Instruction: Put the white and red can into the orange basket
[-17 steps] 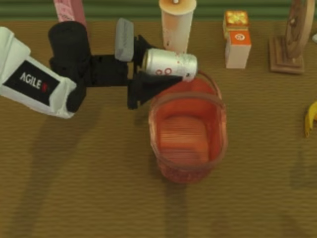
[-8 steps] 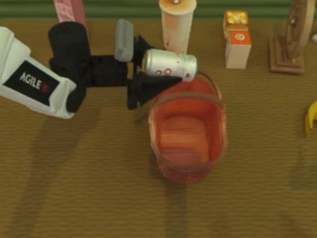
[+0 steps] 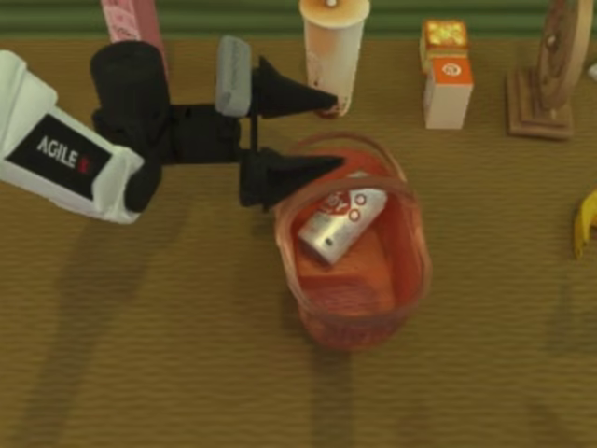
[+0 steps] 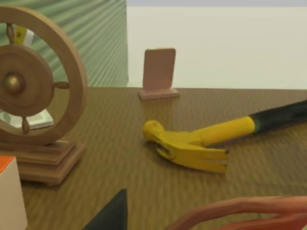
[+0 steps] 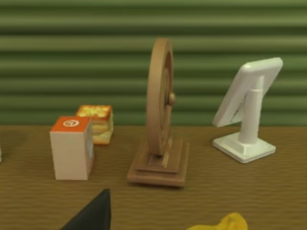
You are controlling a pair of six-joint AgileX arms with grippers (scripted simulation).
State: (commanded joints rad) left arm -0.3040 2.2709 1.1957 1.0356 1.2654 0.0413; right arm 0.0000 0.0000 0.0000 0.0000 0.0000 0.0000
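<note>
My left gripper [image 3: 322, 131] hangs released above the orange basket's [image 3: 418, 252] rim, the white and red can [image 3: 341, 224] lying inside below it; a careless retreat could snag the handle.

Arm shell: the left arm [image 3: 56, 149] had a white, smooth, rounded casing.
Marking: a black panel on it carried "AGILE" in white letters with a small red mark after them.
Wrist: black, blocky, with a fat black cylinder on top.
Camera: a grey rounded block [image 3: 233, 75] sat on the wrist.
Left gripper [image 3: 331, 131]: two black fingers, wedge-shaped, tapering to points.
</note>
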